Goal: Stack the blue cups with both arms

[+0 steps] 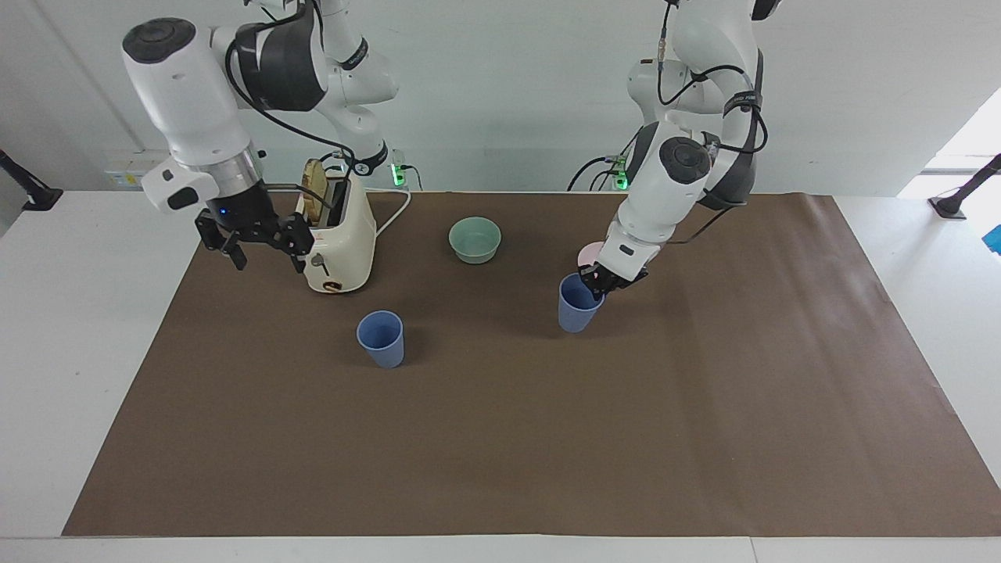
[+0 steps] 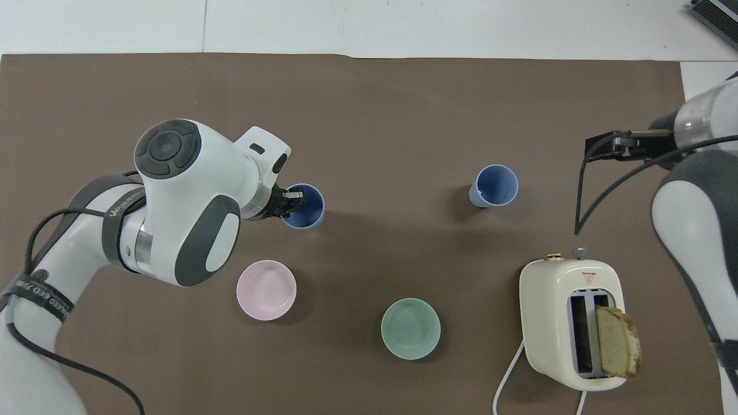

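Brown paper mat (image 1: pixel 500 438) covers most of the white table (image 1: pixel 78 352); wide bare stretch of it away from me. Cream toaster (image 1: pixel 338 234), smooth and rounded, bread slice (image 2: pixel 618 340) upright in one slot. Mint-green bowl (image 1: pixel 475 238) and pink bowl (image 2: pixel 266 289), both shallow and round.

Two matte periwinkle cups, tapered, no handles. Free cup (image 1: pixel 381 338) stands upright on the mat, farther from me than the toaster. My left gripper (image 1: pixel 597 281) is clamped on the rim of the held cup (image 1: pixel 577 305), one finger inside, upright, over the mat beside the pink bowl. My right gripper (image 1: pixel 260 244), fingers apart, hangs over the mat just beside the toaster.
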`<state>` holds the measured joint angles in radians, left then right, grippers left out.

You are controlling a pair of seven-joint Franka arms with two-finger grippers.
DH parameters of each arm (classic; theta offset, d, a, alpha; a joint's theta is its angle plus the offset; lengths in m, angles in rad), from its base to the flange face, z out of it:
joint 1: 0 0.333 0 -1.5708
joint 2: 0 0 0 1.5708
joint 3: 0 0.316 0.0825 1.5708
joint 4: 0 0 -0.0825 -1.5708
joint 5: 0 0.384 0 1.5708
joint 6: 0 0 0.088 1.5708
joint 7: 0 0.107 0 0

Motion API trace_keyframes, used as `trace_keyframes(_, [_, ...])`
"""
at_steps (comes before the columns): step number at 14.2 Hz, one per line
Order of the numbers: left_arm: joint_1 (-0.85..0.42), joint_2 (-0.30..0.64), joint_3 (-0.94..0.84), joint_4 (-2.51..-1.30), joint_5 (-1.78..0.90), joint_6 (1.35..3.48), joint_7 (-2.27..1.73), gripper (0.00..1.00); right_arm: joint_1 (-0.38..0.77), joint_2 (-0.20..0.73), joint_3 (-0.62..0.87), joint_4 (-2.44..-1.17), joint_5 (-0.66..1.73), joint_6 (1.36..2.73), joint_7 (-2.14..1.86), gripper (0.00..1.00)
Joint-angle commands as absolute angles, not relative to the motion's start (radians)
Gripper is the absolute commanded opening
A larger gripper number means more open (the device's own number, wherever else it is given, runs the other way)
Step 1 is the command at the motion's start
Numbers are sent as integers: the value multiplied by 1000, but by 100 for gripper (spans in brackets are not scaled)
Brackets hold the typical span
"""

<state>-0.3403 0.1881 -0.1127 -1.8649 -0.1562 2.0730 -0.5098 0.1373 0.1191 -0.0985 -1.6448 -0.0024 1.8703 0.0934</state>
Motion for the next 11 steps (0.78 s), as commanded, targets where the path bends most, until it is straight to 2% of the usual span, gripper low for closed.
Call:
trace_keyframes(1, [-354,204,-103,-1878,-175,2105,-502,0,167,187,-100,-1643,20,1940,81,100])
trace_keyframes(3, [-356,199,-103,-1891,-175,2111,-499,0,187,215,-98,-1666,21,1988,78,100])
trace_keyframes(5, [-351,192,-103,-1919,-175,2118,-495,0,196,210,-98,-1735,21,2069,75,100])
trace_keyframes(11, [-364,216,-103,-1919,-175,2143,-502,0,198,219,-80,-1891,63,2192,2,100])
